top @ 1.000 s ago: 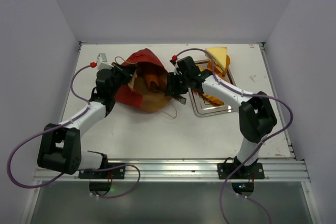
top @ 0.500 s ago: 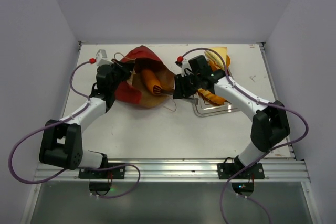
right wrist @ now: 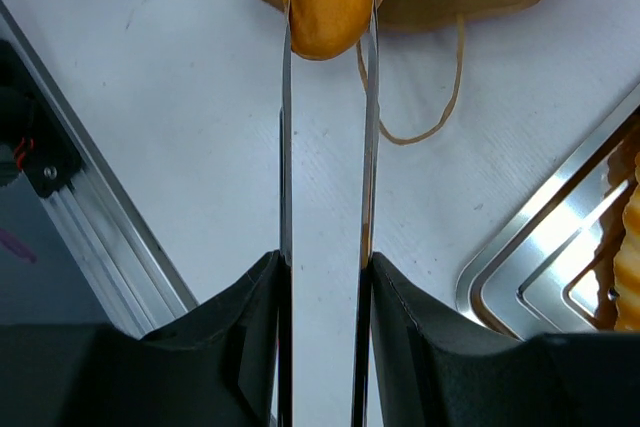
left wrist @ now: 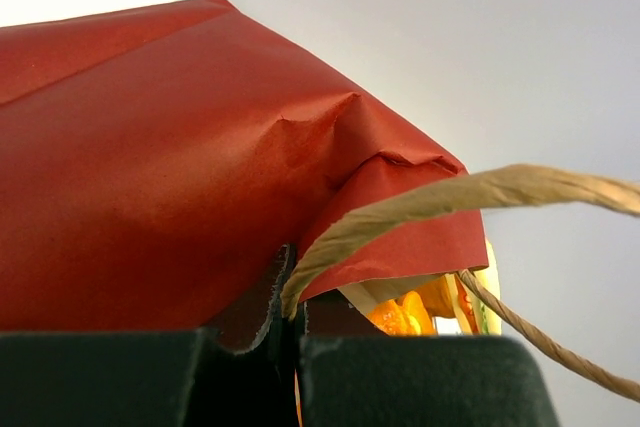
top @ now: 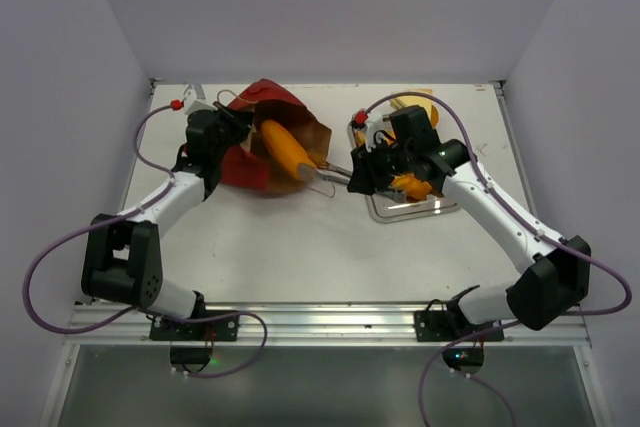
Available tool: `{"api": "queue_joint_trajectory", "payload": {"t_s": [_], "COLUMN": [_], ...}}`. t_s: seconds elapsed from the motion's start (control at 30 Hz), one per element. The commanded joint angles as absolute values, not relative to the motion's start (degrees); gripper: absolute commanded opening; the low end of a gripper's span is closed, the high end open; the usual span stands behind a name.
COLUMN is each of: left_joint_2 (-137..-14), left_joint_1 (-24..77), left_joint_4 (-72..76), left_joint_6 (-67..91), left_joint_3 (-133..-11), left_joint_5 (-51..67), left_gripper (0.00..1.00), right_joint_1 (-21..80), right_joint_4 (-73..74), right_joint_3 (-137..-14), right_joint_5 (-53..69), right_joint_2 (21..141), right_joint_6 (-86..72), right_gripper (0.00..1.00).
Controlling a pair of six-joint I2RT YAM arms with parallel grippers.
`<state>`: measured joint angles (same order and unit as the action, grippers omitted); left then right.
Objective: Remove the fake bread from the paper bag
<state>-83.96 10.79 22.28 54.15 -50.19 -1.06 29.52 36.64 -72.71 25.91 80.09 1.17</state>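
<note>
Fake bread in tongs right gripper squeezes | left gripper pinches paper bag | table (white, walled)

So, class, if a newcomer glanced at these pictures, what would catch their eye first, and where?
Probably the red paper bag at the far side of the table, its edge pinched in the left claw, with an orange bread loaf poking from its mouth. Then the long steel tongs squeezed in the right claw, clamped on that loaf's end. Right of them, a shiny steel tray holds more orange bread pieces.
</note>
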Motion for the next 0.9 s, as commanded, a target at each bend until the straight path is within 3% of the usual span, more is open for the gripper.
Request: {"api": "queue_joint_trajectory", "payload": {"t_s": [0.0,0.87], "left_joint_2": [-84.9,-80.2], "left_joint_1": [10.3,7.2], "left_joint_4": [21.4,15.0], "left_joint_6": [52.1,46.8], "left_joint_3": [-53.9,-57.1], "left_joint_5": [-3.8,-4.3], "left_gripper": [0.00,0.00], "right_joint_1": [28.5,6.6], "right_joint_4": [39.4,64.3], "right_joint_3": [-72.2,-68.4], "right_joint_5": [29.6,30.1], "right_joint_2": [75.2,51.5], "right_joint_6": [8.3,39.5], "right_gripper": [0.00,0.00]}}
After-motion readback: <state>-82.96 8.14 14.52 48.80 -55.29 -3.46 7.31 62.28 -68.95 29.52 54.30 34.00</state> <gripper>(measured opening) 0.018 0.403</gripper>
